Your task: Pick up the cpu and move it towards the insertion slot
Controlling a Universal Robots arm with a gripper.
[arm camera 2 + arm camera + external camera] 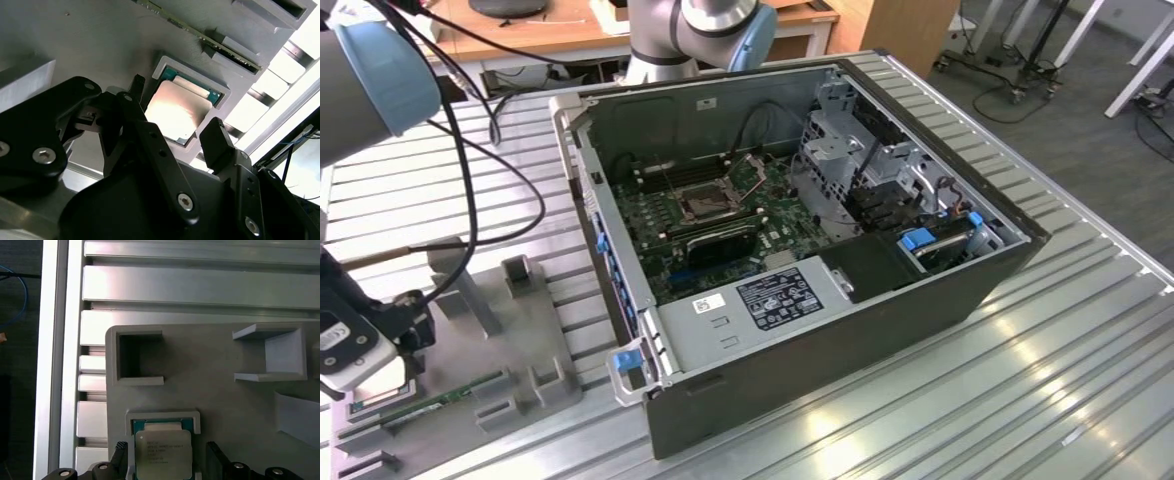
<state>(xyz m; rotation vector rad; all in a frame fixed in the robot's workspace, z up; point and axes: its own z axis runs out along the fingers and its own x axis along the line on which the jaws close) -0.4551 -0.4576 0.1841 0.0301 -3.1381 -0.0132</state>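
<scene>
The cpu is a flat square chip with a silvery top and a thin green rim. It lies in a square nest of the grey fixture plate. In both wrist views my gripper is open, low over the cpu. One black finger stands on each side of the chip, with a small gap at each edge. In the exterior view the gripper hangs over the plate at the far left. The insertion slot, a silvery square frame with a dark centre, sits on the motherboard inside the open computer case.
A long green memory stick rests in a holder on the plate close to the cpu nest, seen also in the exterior view as the memory stick. Raised grey blocks stand on the plate. Black cables hang between the arm and the case.
</scene>
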